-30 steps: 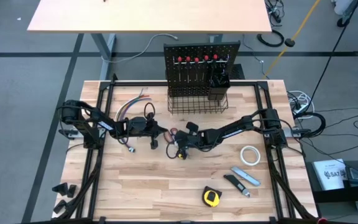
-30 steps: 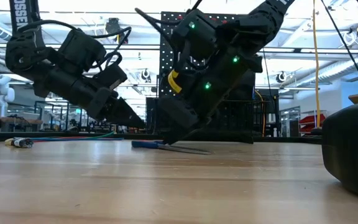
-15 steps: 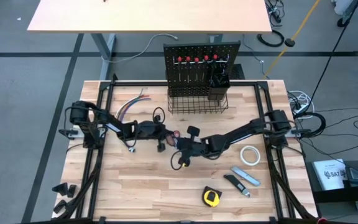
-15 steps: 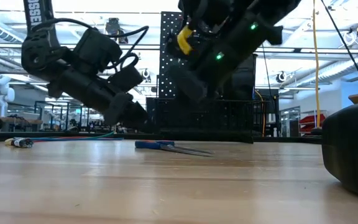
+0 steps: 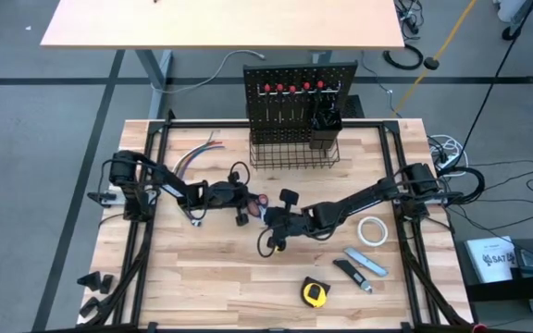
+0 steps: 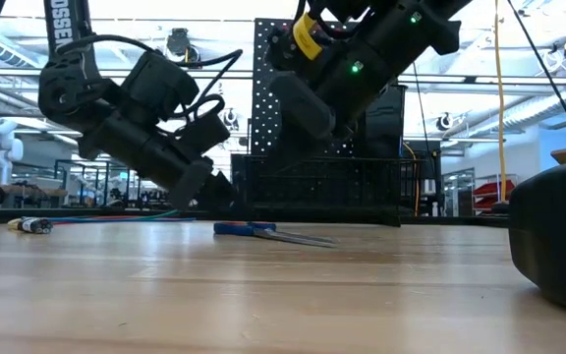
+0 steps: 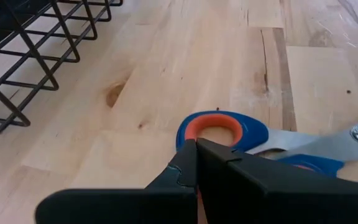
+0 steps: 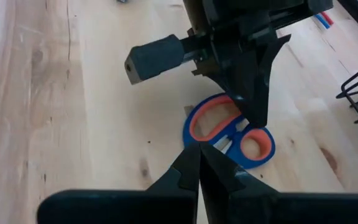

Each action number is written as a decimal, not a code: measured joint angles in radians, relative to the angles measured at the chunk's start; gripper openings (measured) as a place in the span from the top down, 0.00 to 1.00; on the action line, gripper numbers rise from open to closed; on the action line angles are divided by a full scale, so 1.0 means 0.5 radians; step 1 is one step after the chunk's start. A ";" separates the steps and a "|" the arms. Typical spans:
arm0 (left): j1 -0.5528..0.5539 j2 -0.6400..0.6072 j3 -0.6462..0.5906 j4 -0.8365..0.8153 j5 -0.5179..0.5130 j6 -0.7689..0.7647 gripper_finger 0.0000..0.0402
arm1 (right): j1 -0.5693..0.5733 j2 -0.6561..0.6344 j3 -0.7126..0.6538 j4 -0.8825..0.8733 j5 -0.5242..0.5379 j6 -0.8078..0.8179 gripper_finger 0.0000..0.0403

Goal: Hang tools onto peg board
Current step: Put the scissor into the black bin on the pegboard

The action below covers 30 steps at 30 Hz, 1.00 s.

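Left side of the light wooden tabletop (image 5: 211, 277): a bundle of coloured wires (image 5: 195, 154) lies toward the far edge, beside the left arm. The left gripper (image 5: 251, 197) reaches in to the table's middle, its two dark fingers pressed together with nothing between them; in the left wrist view the closed tips (image 7: 196, 163) stand right at the smaller finger loop of a pair of scissors with blue handles lined in orange and silver blades (image 7: 253, 140). The scissors lie flat on the wood near the centre of the table — in front of the wire basket, between the two grippers.

Centre, far edge: the upright black perforated peg board (image 5: 300, 79) carries a row of red-handled tools (image 5: 292, 89), a small black cup (image 5: 327, 122), and a black wire basket (image 5: 291, 153) at its base.

Right of centre: the right gripper (image 5: 276, 229), likewise shut and empty, is raised above the table just on the near side of the scissors (image 8: 230, 131).

Near right: a white tape roll (image 5: 371, 231), a grey-blue utility knife (image 5: 366, 263), a dark-handled tool (image 5: 351, 275) beside it, and — nearest the front edge — a yellow tape measure (image 5: 315, 293).
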<state>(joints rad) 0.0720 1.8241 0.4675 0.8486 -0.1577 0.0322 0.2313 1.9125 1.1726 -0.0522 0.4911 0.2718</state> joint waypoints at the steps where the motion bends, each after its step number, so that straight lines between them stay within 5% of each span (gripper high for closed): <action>1: 0.001 0.004 0.006 0.000 0.000 -0.001 1.00 | -0.001 0.000 0.001 0.000 0.000 0.000 1.00; 14: 0.062 0.169 0.096 -0.032 0.139 -0.068 1.00 | -0.044 -0.001 0.001 -0.139 -0.204 0.213 0.96; 30: 0.081 0.180 0.094 -0.050 0.204 -0.105 1.00 | -0.173 -0.002 0.002 -0.235 -0.477 0.569 0.41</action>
<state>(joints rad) 0.1127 1.9139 0.5144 0.8238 -0.0557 -0.0200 0.1448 1.9118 1.1736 -0.1696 0.2525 0.5561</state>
